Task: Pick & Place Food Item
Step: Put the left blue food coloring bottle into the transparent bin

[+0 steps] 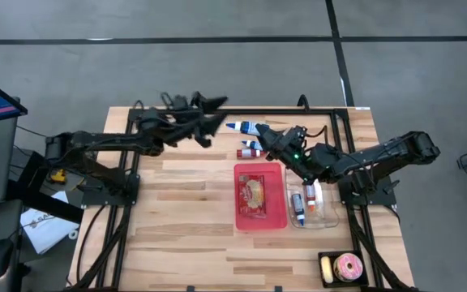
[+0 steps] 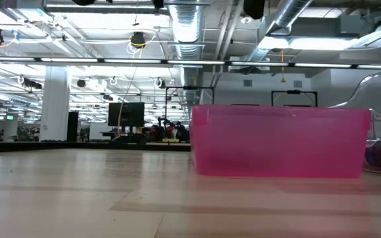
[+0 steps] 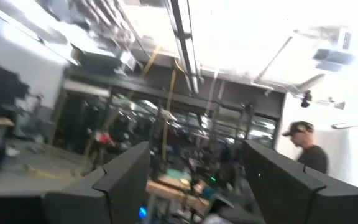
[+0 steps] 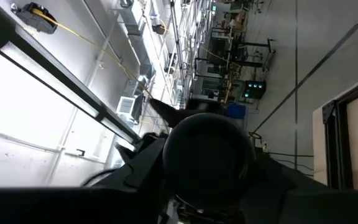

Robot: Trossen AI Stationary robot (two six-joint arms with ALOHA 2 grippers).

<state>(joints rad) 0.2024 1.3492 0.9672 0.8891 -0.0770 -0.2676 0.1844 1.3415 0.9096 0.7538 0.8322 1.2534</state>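
Observation:
My right gripper (image 1: 264, 136) hangs over the far middle of the table, beyond the pink bin (image 1: 259, 197). It is shut on a white bottle with a blue cap (image 4: 207, 158) that fills the gap between its fingers. My left gripper (image 1: 216, 112) stands a little to its left, open, with nothing between its fingers (image 3: 129, 180). A food packet (image 1: 254, 193) lies flat in the pink bin. Neither gripper shows in the low view. My right gripper has the bottle's rounded body (image 4: 207, 186) between its two fingers, which come roughly level from the table's right side. The item is lifted clear of the table. The dark fingers hide the exact places of contact.
Small bottles (image 1: 246, 126) lie on the wood (image 1: 185, 211) under and beside the grippers. More bottles lie in a clear container (image 1: 308, 203) right of the bin. A doughnut in a tray (image 1: 347, 266) sits at the near right corner. A person (image 3: 306, 152) stands in the room beyond.

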